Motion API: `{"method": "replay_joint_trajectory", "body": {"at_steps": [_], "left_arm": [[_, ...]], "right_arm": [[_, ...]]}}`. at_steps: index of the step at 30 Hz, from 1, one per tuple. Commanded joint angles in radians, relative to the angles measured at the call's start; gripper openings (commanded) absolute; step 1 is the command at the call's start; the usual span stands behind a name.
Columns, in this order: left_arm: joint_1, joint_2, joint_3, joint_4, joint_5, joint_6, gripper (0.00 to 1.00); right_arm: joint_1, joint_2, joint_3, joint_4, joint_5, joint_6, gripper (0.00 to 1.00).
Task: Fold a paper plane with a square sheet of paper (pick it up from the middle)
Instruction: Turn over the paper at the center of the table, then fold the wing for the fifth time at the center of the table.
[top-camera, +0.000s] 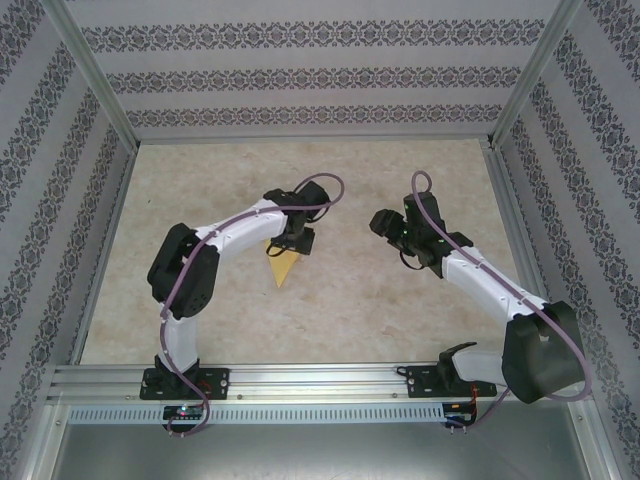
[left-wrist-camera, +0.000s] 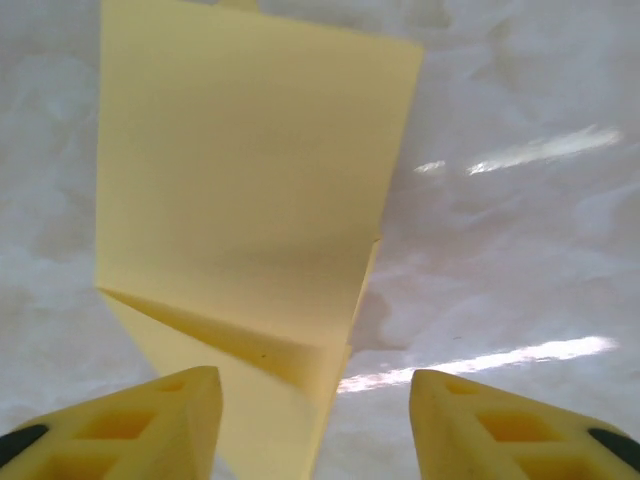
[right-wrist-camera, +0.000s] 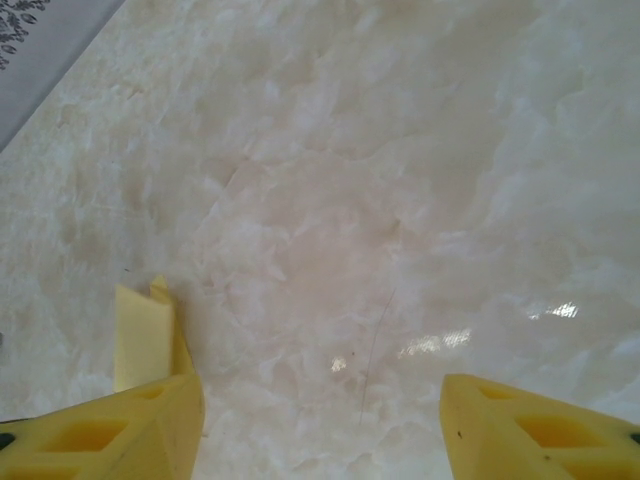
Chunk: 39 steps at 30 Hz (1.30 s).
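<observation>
The yellow paper (top-camera: 283, 264) is folded into a narrow pointed paper plane lying on the marble table, its tip toward the near edge. My left gripper (top-camera: 294, 240) hovers right over the plane's wide far end. In the left wrist view the paper plane (left-wrist-camera: 250, 190) shows a crease and a raised wing. The left gripper (left-wrist-camera: 315, 390) stands open, the paper near its left finger (left-wrist-camera: 160, 420) and nothing clamped. My right gripper (top-camera: 384, 222) is open, off to the right of the plane. In the right wrist view the right gripper (right-wrist-camera: 322, 395) is above bare table, with a corner of the paper plane (right-wrist-camera: 143, 335) past its left finger.
Patterned walls and a metal frame (top-camera: 100, 90) enclose the marble table (top-camera: 400, 300) on three sides. An aluminium rail (top-camera: 320, 378) carrying both arm bases runs along the near edge. Bare table lies between the two grippers and toward the far wall.
</observation>
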Motion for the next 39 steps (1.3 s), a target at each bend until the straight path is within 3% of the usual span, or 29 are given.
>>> {"method": "replay_joint_trajectory", "body": {"at_steps": [1,4,11,16,26,39], "left_arm": [[0.076,-0.118,-0.027,0.101,0.161,0.002,0.62],[0.152,-0.191,-0.087,0.147,0.174,-0.025,0.71],[0.353,-0.354,-0.283,0.216,0.167,-0.102,0.82],[0.451,-0.432,-0.369,0.255,0.155,-0.140,0.90],[0.506,-0.469,-0.396,0.276,0.098,-0.149,0.92],[0.521,-0.453,-0.391,0.268,0.091,-0.146,0.94]], "right_arm": [[0.078,0.035,0.043,-0.008,0.001,0.023,0.61],[0.185,0.118,0.113,-0.034,0.042,0.038,0.56],[0.423,0.370,0.315,-0.020,0.045,0.068,0.31],[0.528,0.569,0.512,-0.057,-0.012,0.033,0.24],[0.534,0.836,0.835,-0.298,-0.108,-0.100,0.22],[0.504,0.928,0.889,-0.393,-0.211,-0.216,0.23]]}}
